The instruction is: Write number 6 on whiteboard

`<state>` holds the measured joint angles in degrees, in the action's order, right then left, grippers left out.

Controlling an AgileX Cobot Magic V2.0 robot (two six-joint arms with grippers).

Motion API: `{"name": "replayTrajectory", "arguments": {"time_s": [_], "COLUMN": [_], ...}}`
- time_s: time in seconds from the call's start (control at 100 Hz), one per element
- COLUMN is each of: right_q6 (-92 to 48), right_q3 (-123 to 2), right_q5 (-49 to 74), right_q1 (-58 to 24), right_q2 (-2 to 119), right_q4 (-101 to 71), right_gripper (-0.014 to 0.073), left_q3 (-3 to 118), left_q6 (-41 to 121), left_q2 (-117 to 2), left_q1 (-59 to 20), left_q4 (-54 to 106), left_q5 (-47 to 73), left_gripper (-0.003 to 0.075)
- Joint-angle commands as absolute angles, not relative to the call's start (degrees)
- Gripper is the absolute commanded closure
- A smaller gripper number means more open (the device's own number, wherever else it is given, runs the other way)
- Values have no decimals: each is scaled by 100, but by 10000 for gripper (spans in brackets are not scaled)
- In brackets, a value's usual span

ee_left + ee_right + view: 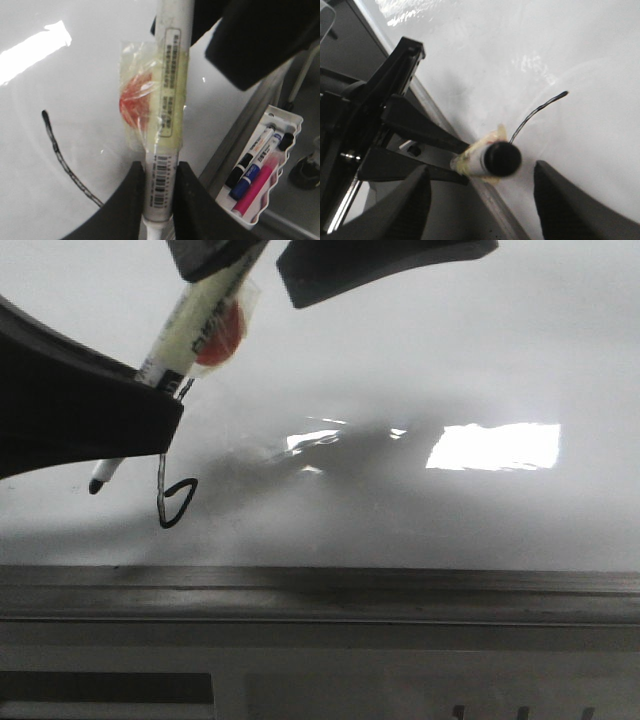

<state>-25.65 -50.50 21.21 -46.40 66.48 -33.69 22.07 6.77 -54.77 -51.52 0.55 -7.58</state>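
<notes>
The whiteboard [450,360] lies flat, glossy white-grey. The number 6 [172,498] is a thin black stroke with a small pointed loop at its bottom; its stem shows in the left wrist view [60,155] and the right wrist view [535,112]. My left gripper [160,200] is shut on a white marker [167,100] wrapped in yellowish tape with a red patch. The marker's black tip [97,483] is just left of the loop, lifted clear of the board. My right gripper [487,200] is open, its fingers either side of the marker's black back end [502,158], apart from it.
A grey metal rail [400,590] runs along the board's near edge. A white tray [287,117] beside the board holds black, blue and pink markers. Bright window glare [495,445] lies on the board's right part. The left arm's black frame [380,115] stands over the rail.
</notes>
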Motion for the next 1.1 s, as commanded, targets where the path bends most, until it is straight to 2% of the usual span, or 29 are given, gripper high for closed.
{"name": "replayTrajectory", "arguments": {"time_s": [0.0, 0.11, 0.28, 0.42, 0.87, 0.97, 1.09], "right_q6": [-2620, -2620, -2620, -2620, -2620, -2620, -2620], "right_q3": [-5194, -5194, -5194, -5194, -5194, -5194, -5194], "right_q5": [1602, 1605, 1696, 1688, 1699, 1699, 1699], "right_q1": [-4498, -4458, -4458, -4458, -4458, -4458, -4458], "right_q2": [6501, 6501, 6501, 6501, 6501, 6501, 6501], "right_q4": [-3419, -3419, -3419, -3419, -3419, -3419, -3419], "right_gripper": [150, 186, 192, 192, 192, 192, 192], "left_q3": [2431, 2440, 2440, 2440, 2440, 2440, 2440], "left_q6": [594, 594, 594, 594, 594, 594, 594], "left_q2": [-5360, -5338, -5338, -5351, -5360, -5360, -5360], "left_q1": [-5060, -4634, -3755, -3421, -3410, -3410, -3410], "left_q4": [1175, 2558, 4272, 4396, 4437, 4437, 4513], "left_q5": [-1120, -879, 288, 765, 777, 777, 777], "left_gripper": [741, 741, 741, 741, 735, 662, 482]}}
